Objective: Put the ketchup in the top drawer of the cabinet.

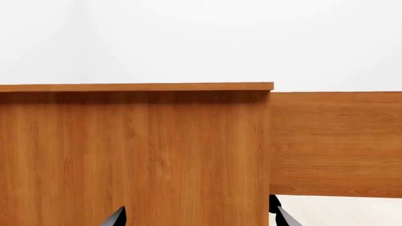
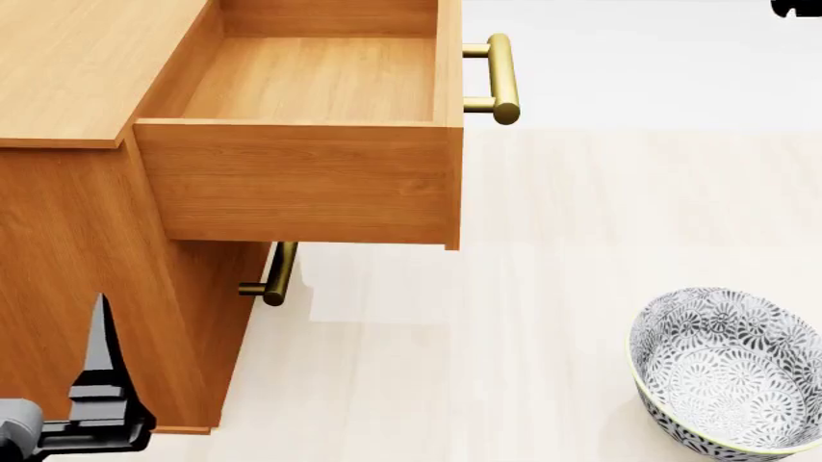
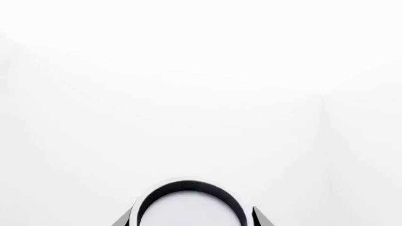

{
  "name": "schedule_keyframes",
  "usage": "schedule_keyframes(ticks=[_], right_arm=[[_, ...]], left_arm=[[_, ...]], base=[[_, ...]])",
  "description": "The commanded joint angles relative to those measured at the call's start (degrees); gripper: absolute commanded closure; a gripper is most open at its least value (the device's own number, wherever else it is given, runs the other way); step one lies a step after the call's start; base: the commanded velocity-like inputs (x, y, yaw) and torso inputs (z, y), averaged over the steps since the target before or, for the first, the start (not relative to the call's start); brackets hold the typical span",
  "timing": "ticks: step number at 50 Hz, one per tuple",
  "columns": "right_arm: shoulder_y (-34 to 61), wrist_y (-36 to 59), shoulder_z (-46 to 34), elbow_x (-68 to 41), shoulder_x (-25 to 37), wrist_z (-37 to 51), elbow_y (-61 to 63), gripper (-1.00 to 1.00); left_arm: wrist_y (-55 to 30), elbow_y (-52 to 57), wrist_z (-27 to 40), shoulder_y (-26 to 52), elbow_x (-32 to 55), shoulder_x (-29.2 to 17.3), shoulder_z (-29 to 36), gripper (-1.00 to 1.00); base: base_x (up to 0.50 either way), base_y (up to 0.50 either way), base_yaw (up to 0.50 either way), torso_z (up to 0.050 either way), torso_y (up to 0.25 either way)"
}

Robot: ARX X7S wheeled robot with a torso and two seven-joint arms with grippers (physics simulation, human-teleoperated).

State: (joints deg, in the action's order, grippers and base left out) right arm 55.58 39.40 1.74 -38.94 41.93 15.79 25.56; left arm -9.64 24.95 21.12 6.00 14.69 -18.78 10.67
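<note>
Drawer pulled open, can in the right pincer, away from the cabinet.

The right pincer (image 3: pixel 191 217) looks clamped on the ketchup can (image 3: pixel 188 207). Only the can's round end shows, seen end-on between the two fingers, so its long axis runs crosswise to the grip; the label is hidden. Beyond that pincer there is only blank white. In the head view it is a dark scrap at the far corner, well apart from the top drawer (image 2: pixel 308 178), which stands out from the cabinet (image 2: pixel 77 58) with its brass handle (image 2: pixel 499 77) towards that pincer. The left pincer (image 1: pixel 197 219) has its fingers apart, facing the cabinet's side wall from some way off. A patterned bowl (image 2: pixel 726 371) sits on the table, well off from both pincers.
</note>
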Motion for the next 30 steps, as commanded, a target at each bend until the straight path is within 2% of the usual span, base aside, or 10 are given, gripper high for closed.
schedule_keyframes(ticks=[1,14,30], right_arm=[[7.9,-1.9,-6.2,4.9,-3.2,-3.2,-7.2,1.0],[16.4,-7.2,-13.4,10.2,-9.6,-7.2,-21.5,1.0],[21.9,-14.9,-18.1,14.9,-15.8,-10.8,-37.1,1.0]], left_arm=[[0.2,0.2,0.2,-0.2,0.1,-0.2,0.1,-1.0],[0.4,0.6,0.5,-0.6,0.2,-0.3,0.4,-1.0],[0.7,0.1,0.6,-0.4,0.6,-0.4,0.4,-1.0]], base=[[0.0,0.0,0.0,0.0,0.0],[0.0,0.0,0.0,0.0,0.0],[0.0,0.0,0.0,0.0,0.0]])
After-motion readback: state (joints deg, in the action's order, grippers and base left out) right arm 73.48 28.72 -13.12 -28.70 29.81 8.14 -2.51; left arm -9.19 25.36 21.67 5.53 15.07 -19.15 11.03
